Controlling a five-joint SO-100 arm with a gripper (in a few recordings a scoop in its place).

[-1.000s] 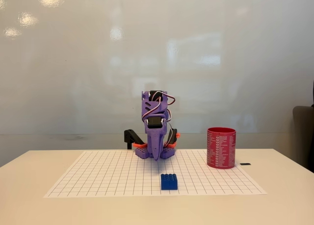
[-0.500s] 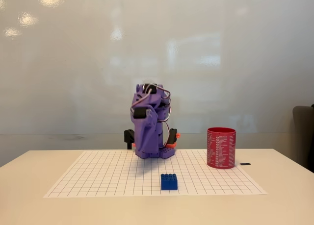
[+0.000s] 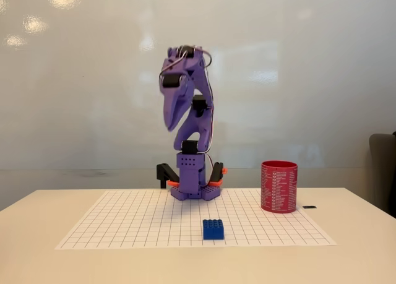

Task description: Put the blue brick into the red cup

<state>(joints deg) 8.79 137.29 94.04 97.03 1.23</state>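
Note:
The blue brick [image 3: 213,229] lies studs-up on the white grid sheet [image 3: 124,225], near its front edge and a little right of the middle. The red cup [image 3: 279,186] stands upright at the sheet's back right, with white text around its side. The purple arm is raised over its base [image 3: 195,190] at the back of the sheet. Its gripper [image 3: 169,125] points down and hangs high above the table, well above and left of the brick. The fingers look closed together with nothing between them.
A small black object [image 3: 309,207] lies on the table right of the cup. A dark chair [image 3: 382,169] stands at the right edge. A pale wall runs behind the table. Bare sheet spreads left of the brick.
The arm has unfolded from its low, tucked pose over the base and lifted the gripper high. The brick and the cup have not moved.

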